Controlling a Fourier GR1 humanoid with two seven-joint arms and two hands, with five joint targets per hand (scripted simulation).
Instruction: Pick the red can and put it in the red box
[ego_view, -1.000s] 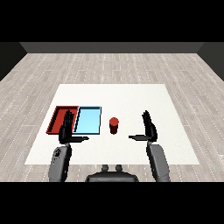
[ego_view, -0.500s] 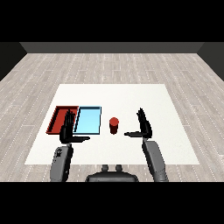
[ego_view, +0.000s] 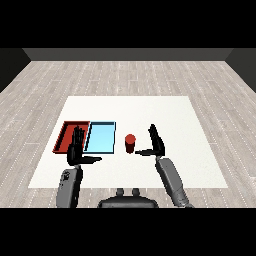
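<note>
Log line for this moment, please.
right hand: open beside red can, apart | left hand: open | can: upright on table

Small red can (ego_view: 130, 143) stands upright on table, just right of blue tray; red tray (ego_view: 65, 135) looks empty, prob.

Two trays lie side by side on the tabletop (ego_view: 165, 115), toward its left half: the red tray (ego_view: 65, 136) outermost, the light blue tray (ego_view: 100, 137) touching its right edge. The can (ego_view: 130, 143) stands upright on the tabletop just right of the light blue tray, in neither tray. Right hand (ego_view: 157, 144) sits just right of the can, near but apart. Left hand (ego_view: 76, 150) is at the near edge of the trays, overlapping the red tray's near right corner.
</note>
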